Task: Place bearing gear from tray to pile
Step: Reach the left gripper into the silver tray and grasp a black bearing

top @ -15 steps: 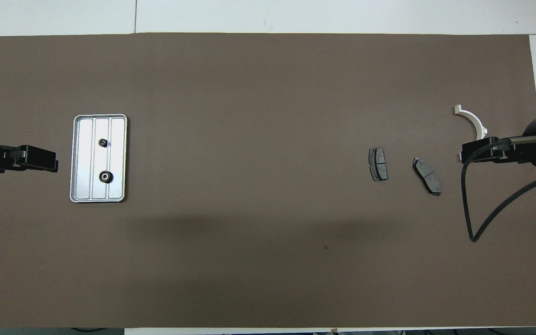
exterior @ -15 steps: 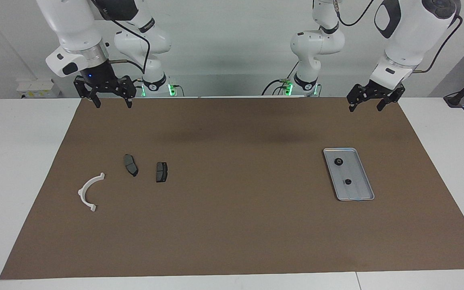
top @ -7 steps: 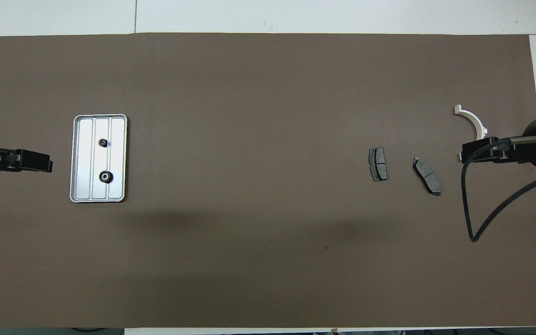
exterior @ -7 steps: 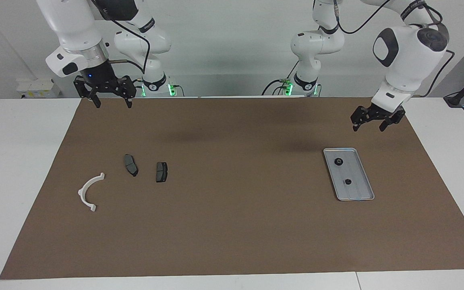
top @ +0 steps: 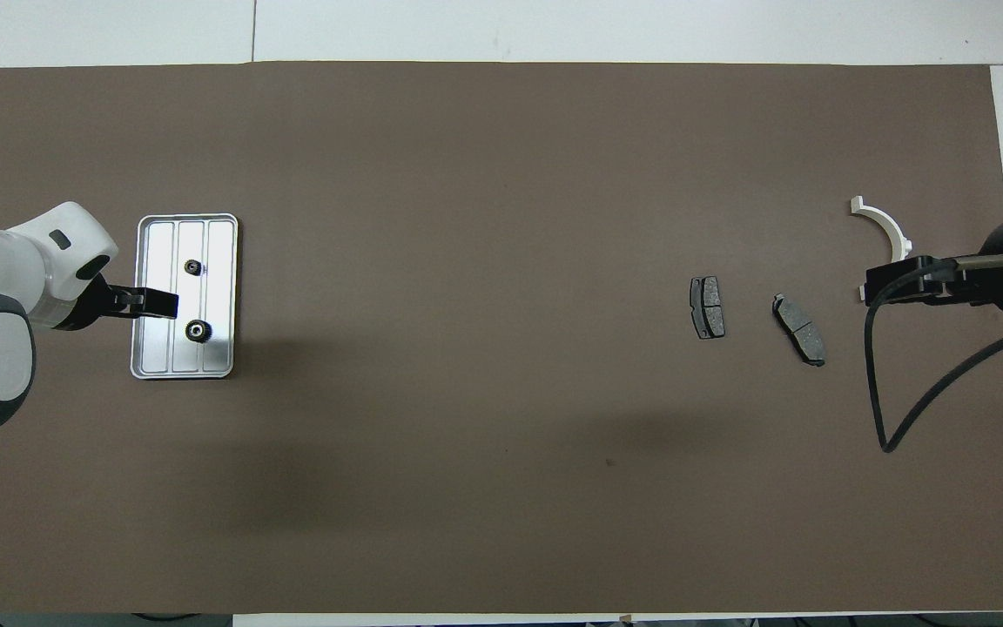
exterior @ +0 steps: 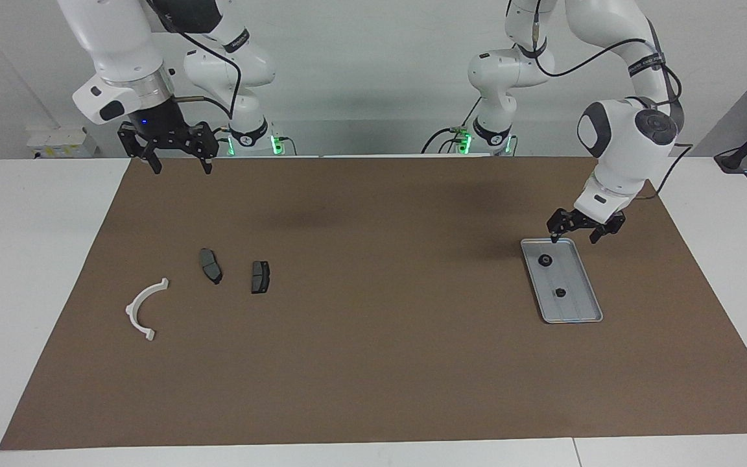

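open left end effector (exterior: 574,231) above tray's (exterior: 582,311) left side, midway along, bearing gear (exterior: 545,261) just below

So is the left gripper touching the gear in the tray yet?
Apart. The views show the left gripper open over the tray's left side, midway along, fingertips clear of the nearer gear.

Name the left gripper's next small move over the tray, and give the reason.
Probably lower the open left gripper onto the gear nearer the robots. It hangs above the tray's left side, midway along, holding nothing, and both gears sit in the tray. The right gripper waits, raised.
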